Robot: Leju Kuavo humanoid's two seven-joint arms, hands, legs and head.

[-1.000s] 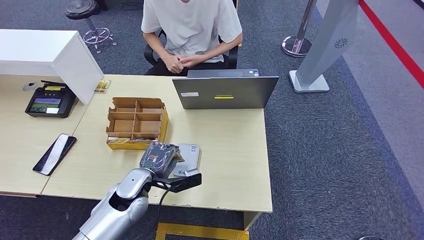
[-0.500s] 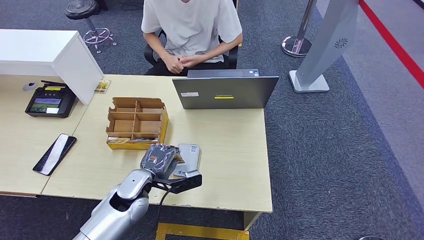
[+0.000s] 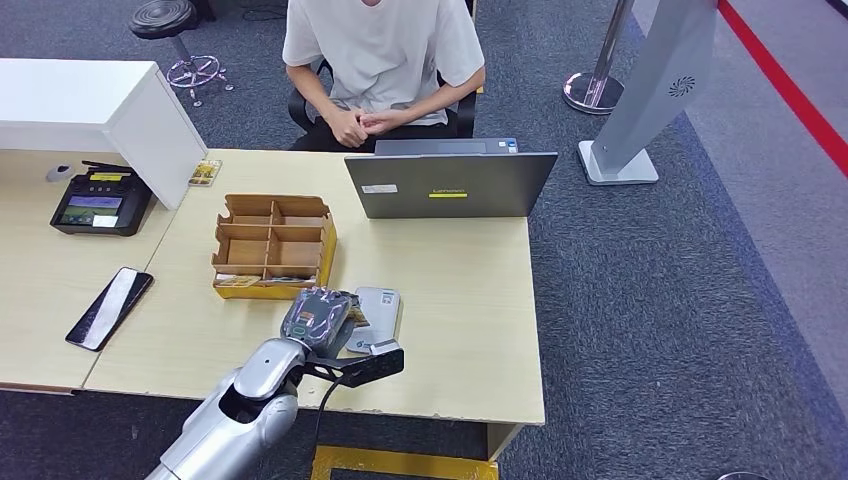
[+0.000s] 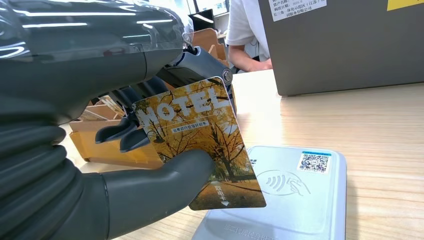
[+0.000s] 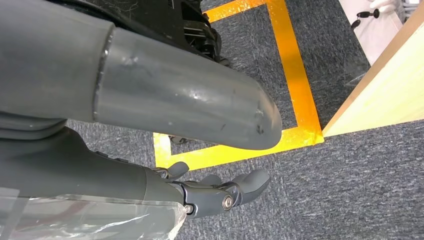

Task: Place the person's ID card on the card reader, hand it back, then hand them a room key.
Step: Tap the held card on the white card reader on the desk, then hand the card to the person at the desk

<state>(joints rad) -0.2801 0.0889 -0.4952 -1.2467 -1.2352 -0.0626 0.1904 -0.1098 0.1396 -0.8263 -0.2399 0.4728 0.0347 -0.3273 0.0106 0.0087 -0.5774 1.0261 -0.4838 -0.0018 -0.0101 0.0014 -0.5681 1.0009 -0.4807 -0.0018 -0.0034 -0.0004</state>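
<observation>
The left hand (image 4: 125, 150) pinches a card (image 4: 200, 145) between its thumb (image 4: 165, 180) and the darker fingers (image 4: 120, 132) behind it. The card carries the word HOTEL over a picture of yellow autumn trees. It stands nearly upright on its long axis, leaning a little, with the HOTEL end uppermost and its low corner hanging just over the near edge of the reader (image 4: 290, 195); whether it touches cannot be told. In the head view the left hand (image 3: 318, 318) sits at the reader's (image 3: 377, 312) left side, near the front edge of the table (image 3: 450, 300).

The reader is a flat pale-grey pad with a contactless mark and a small QR label, lying between the hand and the laptop (image 3: 450, 185). A divided cardboard tray (image 3: 272, 245) stands just beyond the hand.

The right hand (image 5: 220, 192) hangs below table height over carpet (image 5: 350, 190) and yellow floor tape (image 5: 295, 75). Its fingers are loosely curved and apart, holding nothing.

A person (image 3: 382, 60) sits behind the laptop with hands clasped.
</observation>
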